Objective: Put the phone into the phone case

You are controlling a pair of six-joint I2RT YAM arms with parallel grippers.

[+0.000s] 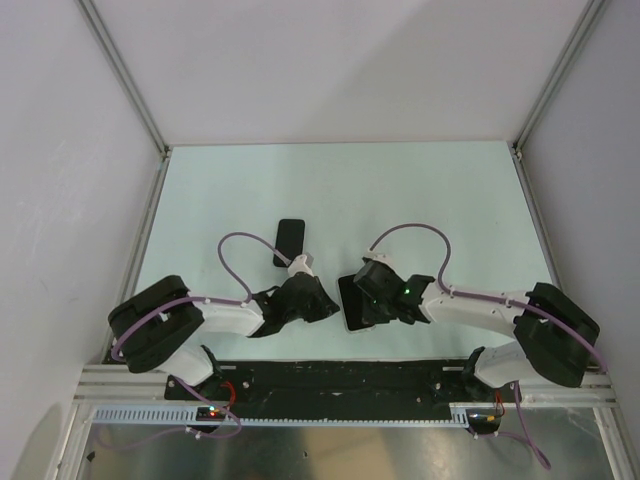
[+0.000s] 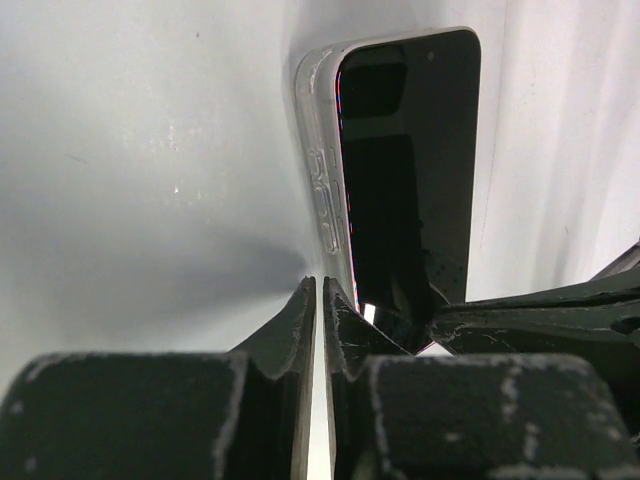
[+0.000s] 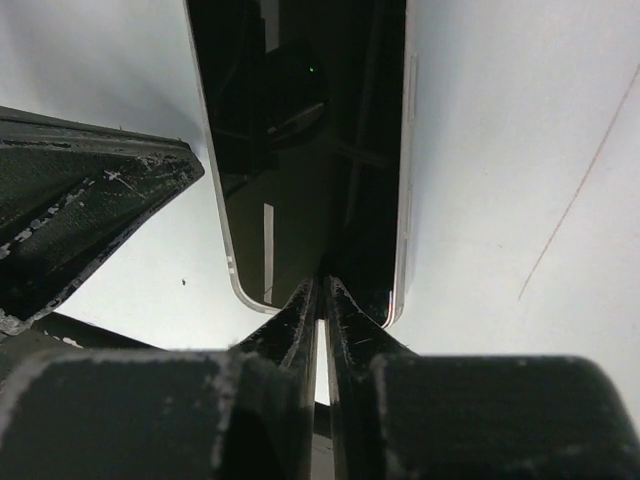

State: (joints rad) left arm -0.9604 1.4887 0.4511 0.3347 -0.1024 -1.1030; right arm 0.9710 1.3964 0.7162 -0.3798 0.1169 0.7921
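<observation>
Wrist views: left gripper (image 2: 319, 292) and right gripper (image 3: 321, 292) jaws squeezed narrow at the phone (image 2: 410, 200). Only the top view shows another dark slab (image 1: 288, 242).

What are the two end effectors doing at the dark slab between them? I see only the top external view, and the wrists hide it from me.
Observer: In the left wrist view, the left end effector is shut, and its tips are close to a near corner of the phone.
Operator: And the right one?
Observer: The right end effector is shut too. Its tips are over the glass at the phone's near short end.
Operator: Is the phone bare?
Observer: A pale translucent rim with raised button bumps runs along its long side. It may be the case, but I cannot be sure.
</observation>
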